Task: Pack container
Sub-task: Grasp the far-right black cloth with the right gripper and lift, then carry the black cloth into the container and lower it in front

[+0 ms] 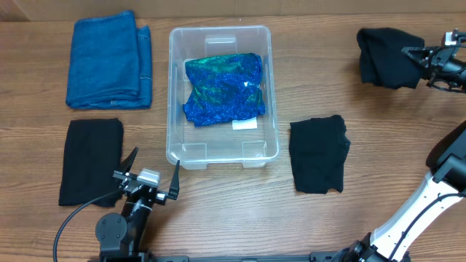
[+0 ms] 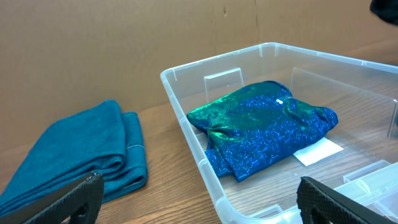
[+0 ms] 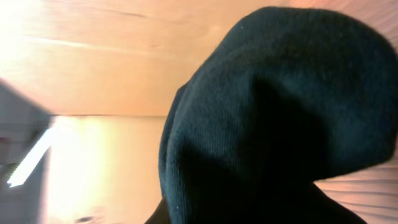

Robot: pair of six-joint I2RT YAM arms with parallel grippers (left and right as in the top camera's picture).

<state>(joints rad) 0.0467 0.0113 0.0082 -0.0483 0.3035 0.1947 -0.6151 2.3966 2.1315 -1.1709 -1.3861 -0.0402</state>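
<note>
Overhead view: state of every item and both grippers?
Clear rectangular plastic container: open-topped, holding one cloth.
Shiny blue-green cloth: crumpled, inside the container.
Blue towel: folded, outside the container.
Lower-left black cloth: folded flat, untouched.
Black cloth right of the container: folded flat, untouched.
Far-right black cloth: bunched, pinched at its edge.
Left gripper: open, empty.
Right gripper: shut on far-right black cloth.

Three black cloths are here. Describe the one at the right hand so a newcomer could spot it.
Find the clear container mid-table, holding a shiny blue-green cloth. Look to the table's far right corner: a black cloth hangs in the air there, the right hand shut on its edge. It is bunched up, while the black cloth to the container's left and the one to its right lie flat.
</note>
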